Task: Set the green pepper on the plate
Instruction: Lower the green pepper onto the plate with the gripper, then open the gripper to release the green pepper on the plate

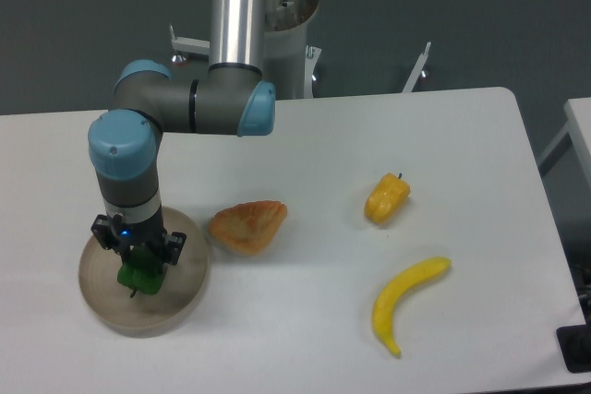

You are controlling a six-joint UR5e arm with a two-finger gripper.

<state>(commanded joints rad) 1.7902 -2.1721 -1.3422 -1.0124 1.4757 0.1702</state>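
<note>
Green and glossy, the pepper (140, 272) hangs in the gripper (140, 265) over the plate (180, 306), inside the rim and a little toward the plate's near side from its middle. Only the lower part of the pepper shows below the fingers; its long axis looks close to upright, with a thin dark tip, perhaps the stem, pointing down toward the plate. Whether that tip touches the plate cannot be told. The gripper points down at a slight tilt, and its fingers are pinched on the pepper from either side.

The plate is beige, round and thick-rimmed, and it sits on the white table (305, 329). The arm (129, 159) rises from the plate's far side, its blue-capped joints bending back toward the steel column behind the plate.

Just beside the plate, to its right, lies a golden-brown pastry (247, 226), apart from the rim by a narrow gap. Well to the right of the plate sits a yellow pepper (386, 198), tilted, stem end up and to the right. Nearer the camera than that, also well right of the plate, lies a banana (404, 302), curved, running from lower left to upper right.
</note>
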